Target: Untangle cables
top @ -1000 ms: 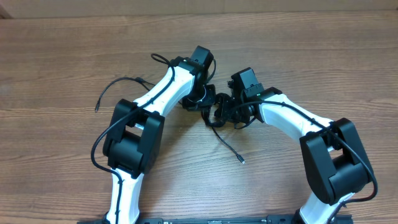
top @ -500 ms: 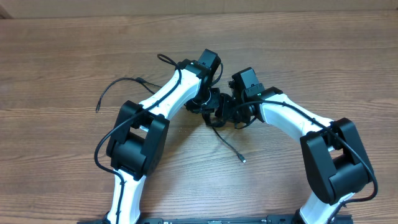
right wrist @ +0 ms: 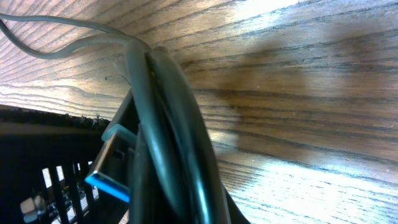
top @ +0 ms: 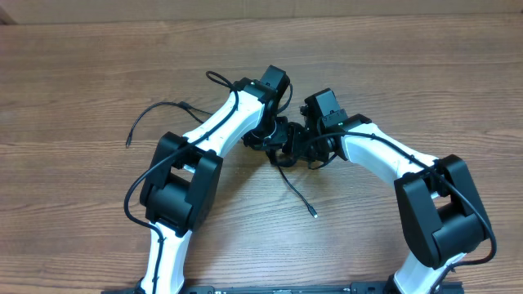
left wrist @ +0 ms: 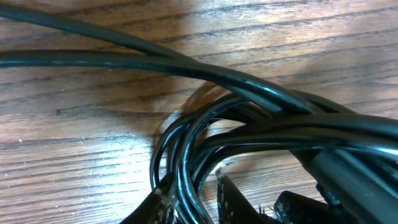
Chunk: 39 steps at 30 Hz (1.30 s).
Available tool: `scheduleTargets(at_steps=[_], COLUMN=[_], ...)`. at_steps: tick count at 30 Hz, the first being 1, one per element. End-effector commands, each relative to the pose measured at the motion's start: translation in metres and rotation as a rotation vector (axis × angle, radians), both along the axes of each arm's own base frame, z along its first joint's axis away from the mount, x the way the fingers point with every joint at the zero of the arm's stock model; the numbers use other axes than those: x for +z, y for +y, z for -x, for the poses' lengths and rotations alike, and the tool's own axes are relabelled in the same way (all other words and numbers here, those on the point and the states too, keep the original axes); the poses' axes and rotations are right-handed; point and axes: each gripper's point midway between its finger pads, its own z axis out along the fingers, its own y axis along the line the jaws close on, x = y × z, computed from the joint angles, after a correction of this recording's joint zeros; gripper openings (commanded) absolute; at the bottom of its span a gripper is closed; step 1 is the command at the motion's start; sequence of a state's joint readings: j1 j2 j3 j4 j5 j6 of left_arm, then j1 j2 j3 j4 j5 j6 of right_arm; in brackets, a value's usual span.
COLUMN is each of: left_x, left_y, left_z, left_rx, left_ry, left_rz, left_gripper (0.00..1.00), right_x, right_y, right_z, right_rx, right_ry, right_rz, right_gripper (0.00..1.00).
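A tangle of black cables (top: 285, 152) lies at the table's middle, between both wrists. My left gripper (top: 273, 133) stands over its left side. In the left wrist view the looped cables (left wrist: 261, 93) run between the fingers (left wrist: 233, 202), resting against the left one, with a strip of wood showing before the right one; the left gripper (left wrist: 193, 188) is slightly open. My right gripper (top: 301, 145) is shut on thick strands of the cables (right wrist: 168, 112), which hide its fingers. A silver plug with a blue insert (right wrist: 109, 167) sits beside them.
One strand trails toward me and ends in a small plug (top: 313, 214). A separate thin cable (top: 159, 106) curves across the left of the wooden table (top: 82, 73). Another loop (top: 214, 78) pokes out behind the left arm.
The left arm has swung right, closer to the bundle, and its jaws have parted a little round the cables. The trailing plug end shifted slightly. The right arm stayed put.
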<state>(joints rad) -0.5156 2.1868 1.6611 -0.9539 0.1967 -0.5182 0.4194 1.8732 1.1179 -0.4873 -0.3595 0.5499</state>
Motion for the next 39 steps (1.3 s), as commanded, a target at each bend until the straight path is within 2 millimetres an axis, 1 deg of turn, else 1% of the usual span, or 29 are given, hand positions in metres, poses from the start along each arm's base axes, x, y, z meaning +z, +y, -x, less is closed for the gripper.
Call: scheduleTargets(at_steps=[1, 5, 10, 14, 15, 16, 17, 19, 23, 27, 30, 32, 35, 39], left_x=[-0.007, -0.009, -0.017, -0.03, -0.034, -0.037, -0.042, -0.042, -0.017, 0.018, 0.037, 0.041, 0.041, 0.042], left_y=[0.005, 0.0, 0.005, 0.007, 0.007, 0.007, 0.007, 0.008, 0.012, 0.005, 0.009, 0.02, 0.038, 0.062], left_z=[0.001, 0.004, 0.005, 0.009, 0.01, 0.01, 0.011, 0.01, -0.005, -0.018, -0.026, -0.033, -0.041, -0.051], left_rx=[0.008, -0.005, 0.008, 0.006, 0.005, 0.005, 0.004, 0.007, -0.008, -0.032, -0.011, 0.02, 0.067, 0.073], left_ry=[0.007, 0.008, 0.013, 0.042, 0.049, 0.054, 0.06, 0.065, 0.03, 0.012, 0.009, 0.011, 0.019, 0.0], left_rz=[-0.031, -0.035, -0.069, -0.086, -0.091, -0.094, -0.097, -0.093, -0.033, 0.13, 0.226, 0.254, 0.274, 0.293], left_gripper=[0.21, 0.14, 0.14, 0.13, 0.1, 0.05, 0.04, 0.04, 0.04, 0.04, 0.04, 0.04, 0.04, 0.04], right_x=[0.004, 0.004, 0.004, 0.004, 0.004, 0.004, 0.004, 0.004, 0.004, 0.004, 0.004, 0.004, 0.004, 0.004], right_y=[0.0, 0.0, 0.0, 0.0, 0.0, 0.0, 0.0, 0.0, 0.0, 0.0, 0.0, 0.0, 0.0, 0.0], right_z=[-0.001, -0.001, -0.001, -0.001, -0.001, -0.001, -0.001, -0.001, -0.001, -0.001, -0.001, -0.001, -0.001, -0.001], right_rx=[-0.002, -0.002, -0.002, -0.002, -0.002, -0.002, -0.002, -0.002, -0.002, -0.002, -0.002, -0.002, -0.002, -0.002], right_ry=[-0.013, -0.013, -0.013, -0.013, -0.013, -0.013, -0.013, -0.013, -0.013, -0.013, -0.013, -0.013, -0.013, -0.013], right_rz=[-0.006, -0.006, -0.006, -0.006, -0.006, -0.006, -0.006, -0.006, -0.006, -0.006, -0.006, -0.006, -0.006, -0.006], right_gripper=[0.04, 0.04, 0.04, 0.04, 0.04, 0.04, 0.04, 0.04, 0.04, 0.04, 0.04, 0.04, 0.04, 0.04])
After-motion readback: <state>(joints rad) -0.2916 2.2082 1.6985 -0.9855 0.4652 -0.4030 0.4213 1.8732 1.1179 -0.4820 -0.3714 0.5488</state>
